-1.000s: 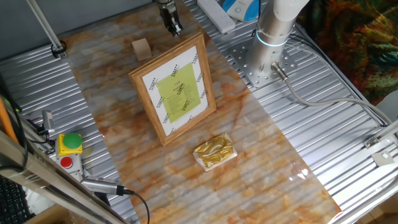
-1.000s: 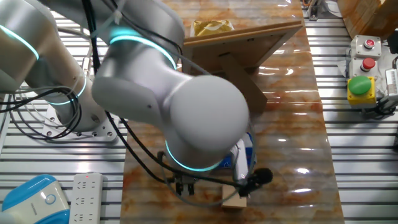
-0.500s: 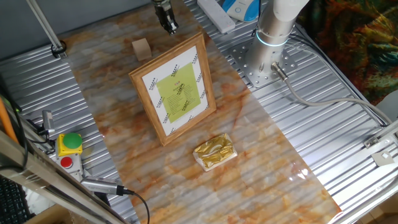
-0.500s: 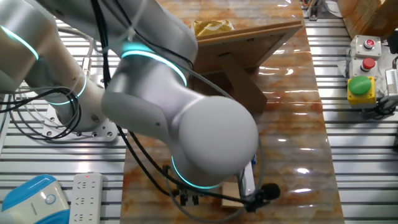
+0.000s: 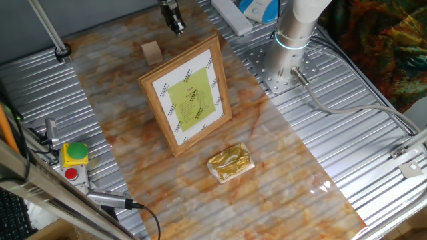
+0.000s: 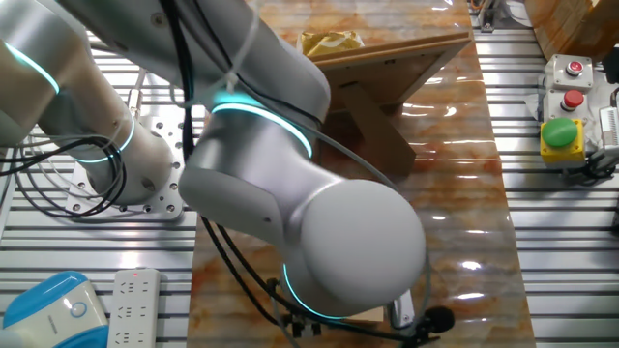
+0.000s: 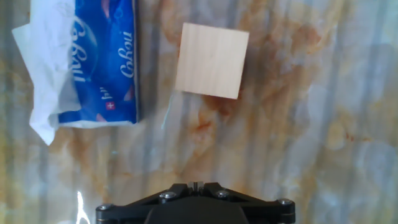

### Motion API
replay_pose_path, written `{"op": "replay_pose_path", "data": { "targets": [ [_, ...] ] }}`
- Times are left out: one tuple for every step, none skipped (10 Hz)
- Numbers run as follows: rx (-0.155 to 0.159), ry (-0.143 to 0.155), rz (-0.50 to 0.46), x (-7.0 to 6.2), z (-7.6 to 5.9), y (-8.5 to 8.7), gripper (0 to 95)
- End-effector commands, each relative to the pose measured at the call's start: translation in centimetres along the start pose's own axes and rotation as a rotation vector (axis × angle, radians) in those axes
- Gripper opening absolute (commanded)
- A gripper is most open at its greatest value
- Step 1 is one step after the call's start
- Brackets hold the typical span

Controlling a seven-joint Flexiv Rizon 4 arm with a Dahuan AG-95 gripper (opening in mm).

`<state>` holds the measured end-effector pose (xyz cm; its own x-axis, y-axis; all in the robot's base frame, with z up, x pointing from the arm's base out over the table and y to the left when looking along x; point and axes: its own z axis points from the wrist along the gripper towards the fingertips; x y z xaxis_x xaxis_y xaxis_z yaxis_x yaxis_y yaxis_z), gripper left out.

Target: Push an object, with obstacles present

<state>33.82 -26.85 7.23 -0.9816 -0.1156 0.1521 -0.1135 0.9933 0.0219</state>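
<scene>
- Wooden block [image 5: 151,51] sits on marble top, far end, just beyond the picture frame's [image 5: 189,96] top-left corner; gold foil packet [image 5: 229,163] well apart, other side of frame.
- Prob. light, stiff, smooth-faced; should slide easily. No grasp needed: push w/ fingers flat on a side face, centred, or it'll spin.
- Roughly cube, so no real long axis; in hand view block [image 7: 212,60] sits slightly skewed, beside a blue-white wrapper [image 7: 93,62].
- Gripper [image 5: 175,21] near block, not touching; jaws look pressed together, but can't tell for sure.
</scene>
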Motion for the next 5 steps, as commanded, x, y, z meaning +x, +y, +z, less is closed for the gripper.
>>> {"op": "replay_pose_path", "data": {
  "targets": [
    [0.001, 0.001, -0.005, -0.57, 0.28, -0.26, 0.0],
    [0.001, 0.004, -0.008, -0.81, 0.3, -0.38, 0.0],
    [0.002, 0.006, -0.012, -1.12, 0.3, -0.55, 0.0],
    [0.0, 0.008, -0.013, -1.44, 0.4, -0.66, 0.0],
    [0.001, 0.008, -0.014, -1.55, 0.51, -0.68, 0.0]
  ]
}}
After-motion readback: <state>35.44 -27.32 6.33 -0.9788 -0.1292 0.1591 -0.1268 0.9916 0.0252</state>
